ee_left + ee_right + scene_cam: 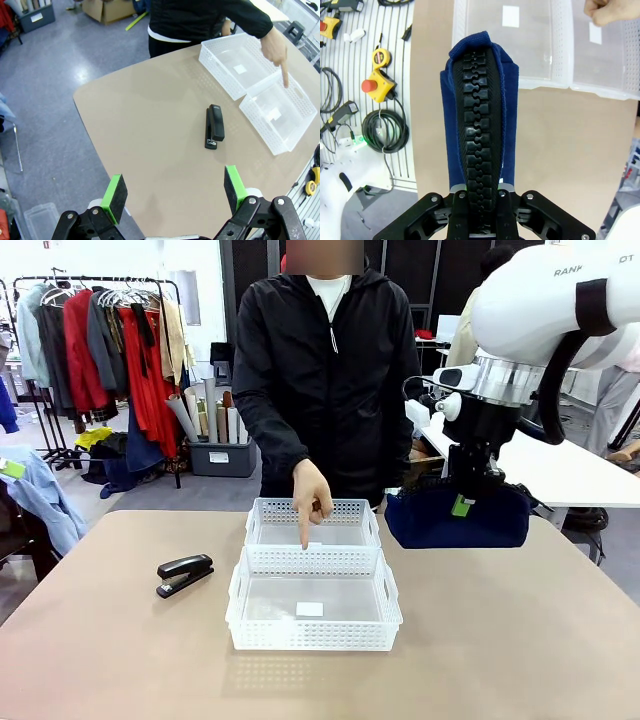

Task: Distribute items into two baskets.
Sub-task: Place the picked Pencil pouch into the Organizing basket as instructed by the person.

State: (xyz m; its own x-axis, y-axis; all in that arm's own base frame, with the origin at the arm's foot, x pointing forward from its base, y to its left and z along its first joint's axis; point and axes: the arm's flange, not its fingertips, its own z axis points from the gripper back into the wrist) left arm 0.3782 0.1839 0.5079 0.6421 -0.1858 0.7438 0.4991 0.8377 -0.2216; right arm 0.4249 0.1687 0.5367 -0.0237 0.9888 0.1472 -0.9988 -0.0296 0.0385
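Observation:
Two white lattice baskets stand end to end mid-table, the far basket (pixel 262 510) (pixel 215 70) toward the person and the near basket (pixel 310 637) (pixel 272 145) toward me. A person's hand (pixel 310 500) (pixel 276 46) points one finger down at the far basket's near side. The black stapler (pixel 184 574) (pixel 215 126) lies left of the baskets. My right gripper (pixel 462 502) (pixel 481 200) is shut on the navy blue pouch (pixel 458 520) (pixel 480 125), which hangs above the table right of the baskets, zipper toward the wrist camera. High over the table's left end, my left gripper (pixel 174 192) is open.
A clothes rack (pixel 110 340) and boxes stand behind the person, with a white table (pixel 570 475) at the back right. Cables and a yellow tape measure (pixel 379 59) lie off the table's edge. Bare tabletop (pixel 120 660) spreads at the front and left.

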